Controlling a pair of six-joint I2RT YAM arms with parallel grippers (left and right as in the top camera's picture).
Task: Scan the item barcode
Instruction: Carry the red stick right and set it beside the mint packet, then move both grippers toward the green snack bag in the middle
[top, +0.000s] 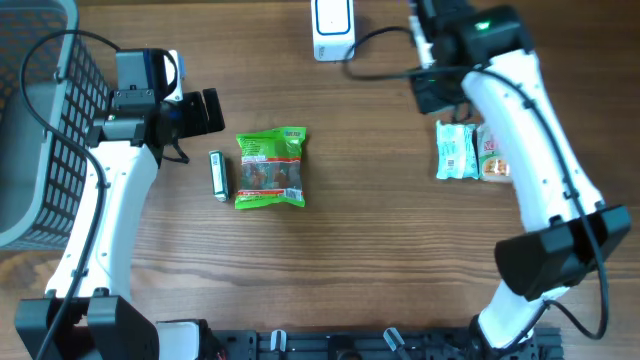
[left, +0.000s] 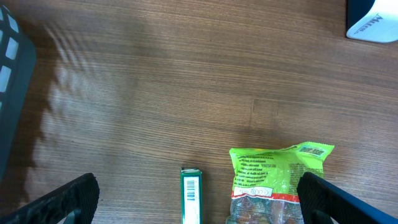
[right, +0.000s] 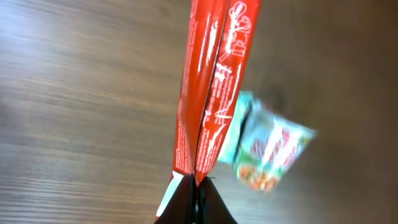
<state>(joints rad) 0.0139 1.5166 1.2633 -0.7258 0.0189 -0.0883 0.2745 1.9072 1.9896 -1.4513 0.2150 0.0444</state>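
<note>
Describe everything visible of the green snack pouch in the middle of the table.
The green snack pouch is a glossy bright green plastic bag with dark print, a white label and a patch showing reddish contents, window or picture I cannot tell. It looks sealed and slightly puffed. It lies flat on the wooden table between the two arms. A small green-and-white box lies beside it on the left arm's side, not touching. Only the table touches it.

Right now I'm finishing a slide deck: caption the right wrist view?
Right fingers pinch a red packet edge-on above the wooden table, a pale teal packet lying below.
</note>
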